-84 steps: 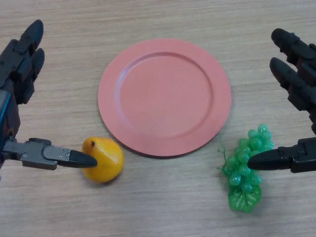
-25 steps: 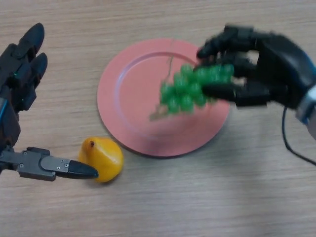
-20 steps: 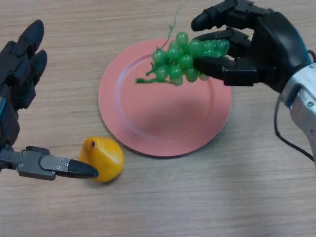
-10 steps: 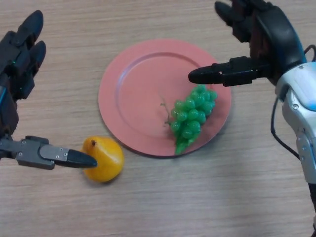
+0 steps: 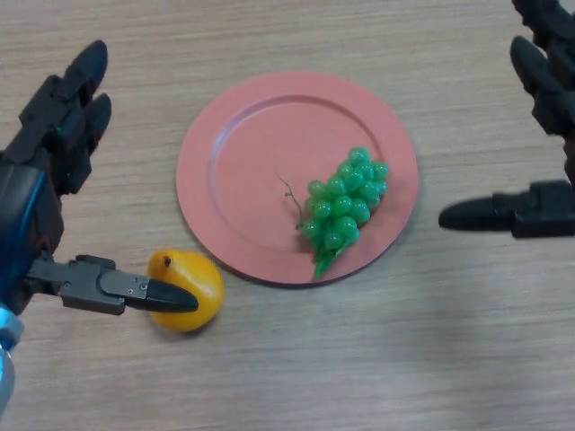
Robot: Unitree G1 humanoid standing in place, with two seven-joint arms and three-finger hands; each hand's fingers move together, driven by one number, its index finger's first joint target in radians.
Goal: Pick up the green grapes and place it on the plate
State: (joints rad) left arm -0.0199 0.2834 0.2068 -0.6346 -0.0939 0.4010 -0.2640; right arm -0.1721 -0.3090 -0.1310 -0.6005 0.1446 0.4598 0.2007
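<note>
A pale wood-grain bench (image 5: 296, 377) fills the whole view from above. The robot's right hand (image 5: 544, 135) enters from the right edge, black, spread wide and holding nothing; its thumb points toward the middle of the bench while the fingers reach up and away along the edge. Just beyond the tip of that thumb, with a strip of bare bench between them, sits a round pink plate (image 5: 243, 171). The green grapes (image 5: 344, 205) lie on the plate, on the half nearest the right hand, apart from the hand and touched by nothing. The bunch runs on a slant, its broad end toward the right hand's fingers and its narrow end, with a small green leaf, resting at the plate's near rim. A thin brown stem curls off the bunch on the side away from the right hand.

The robot's left hand (image 5: 45, 189) comes in from the left edge, also black, also open and empty, fingers stretched upward. Its thumb extends sideways, and the tip overlaps a yellow-orange fruit (image 5: 190, 289) lying on the bench just beside the plate's near-left rim; whether the thumb touches the fruit cannot be told.
</note>
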